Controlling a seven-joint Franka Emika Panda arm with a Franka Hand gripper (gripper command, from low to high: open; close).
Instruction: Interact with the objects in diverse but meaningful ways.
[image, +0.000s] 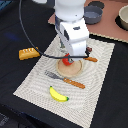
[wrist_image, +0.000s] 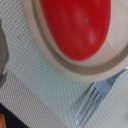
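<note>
One tomato (image: 65, 63) sits on the tan plate (image: 73, 70), and in my wrist view it (wrist_image: 75, 25) fills most of the plate's dish, with a band of bare rim (wrist_image: 75, 70) showing round it. My tool (image: 70, 56) hangs right over it; I cannot tell whether its fingers are spread or pressed together, since my own body hides them. The fork (image: 64, 79) lies just beside the plate's rim, tines (wrist_image: 92, 102) close to the edge. The knife (image: 90, 59) lies on the plate's far side. The banana (image: 58, 94) rests near the placemat's (image: 35, 80) front edge, with open mat around it. The bread loaf (image: 28, 53) lies off the mat on the dark surface (image: 15, 30), towards the exterior view's left.
</note>
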